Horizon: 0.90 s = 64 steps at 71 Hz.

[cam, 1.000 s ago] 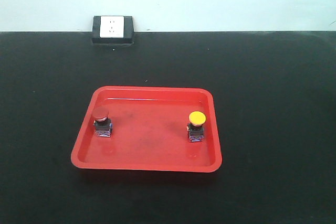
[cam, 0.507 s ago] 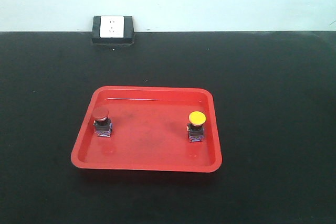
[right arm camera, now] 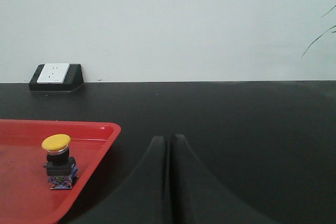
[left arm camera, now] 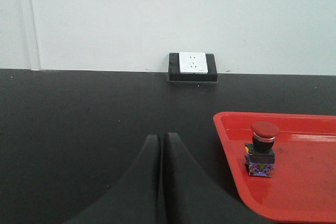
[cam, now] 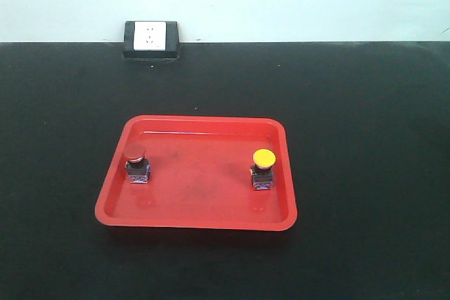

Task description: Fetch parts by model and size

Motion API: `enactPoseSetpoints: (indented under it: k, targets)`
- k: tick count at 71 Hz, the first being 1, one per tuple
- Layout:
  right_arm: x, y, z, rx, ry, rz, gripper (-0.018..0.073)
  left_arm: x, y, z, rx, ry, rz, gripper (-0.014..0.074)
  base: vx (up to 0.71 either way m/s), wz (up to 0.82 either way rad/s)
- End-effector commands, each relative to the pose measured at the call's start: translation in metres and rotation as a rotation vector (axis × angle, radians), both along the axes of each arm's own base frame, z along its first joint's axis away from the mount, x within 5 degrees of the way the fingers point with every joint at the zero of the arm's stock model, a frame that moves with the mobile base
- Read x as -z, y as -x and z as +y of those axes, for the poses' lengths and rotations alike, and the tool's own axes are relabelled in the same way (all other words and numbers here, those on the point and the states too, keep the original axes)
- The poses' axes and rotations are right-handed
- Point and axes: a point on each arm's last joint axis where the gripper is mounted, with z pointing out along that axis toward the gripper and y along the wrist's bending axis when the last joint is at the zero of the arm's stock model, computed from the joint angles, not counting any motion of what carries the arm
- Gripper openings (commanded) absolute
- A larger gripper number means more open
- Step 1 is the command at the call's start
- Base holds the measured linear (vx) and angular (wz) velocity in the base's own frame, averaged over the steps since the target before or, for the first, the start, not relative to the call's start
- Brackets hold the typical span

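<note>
Two push-button parts stand upright in a red tray (cam: 204, 217). The red-capped switch (cam: 136, 163) is at the tray's left side and shows again in the left wrist view as the red-capped switch (left arm camera: 261, 148). The yellow-capped switch (cam: 263, 168) is at the tray's right side, seen from the right wrist as the yellow-capped switch (right arm camera: 58, 160). My left gripper (left arm camera: 161, 139) is shut and empty over the black table, left of the tray. My right gripper (right arm camera: 168, 139) is shut and empty, right of the tray. Neither gripper shows in the front view.
A black table (cam: 365, 103) runs back to a pale wall. A white socket in a black housing (cam: 150, 38) sits at the table's far edge, left of centre. The tray's left rim (left arm camera: 231, 145) lies close to the left fingers; its right rim (right arm camera: 100, 156) is near the right fingers.
</note>
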Motion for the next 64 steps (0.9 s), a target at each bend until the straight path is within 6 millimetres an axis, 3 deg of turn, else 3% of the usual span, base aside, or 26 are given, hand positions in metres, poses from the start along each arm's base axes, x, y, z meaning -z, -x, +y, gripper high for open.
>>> enactPoseSetpoints:
  k: [1,64]
  targets:
    - [-0.0058,0.0010,0.0002,-0.001,0.003,-0.084,-0.0010,-0.0117,0.0017,-0.0004,0.003,0.013,-0.102,-0.0007,0.00,0.00]
    - [-0.0058,0.0010,0.0002,-0.001,0.003,-0.084,-0.0010,-0.0117,0.0017,-0.0004,0.003,0.013,-0.102,-0.0006,0.00,0.00]
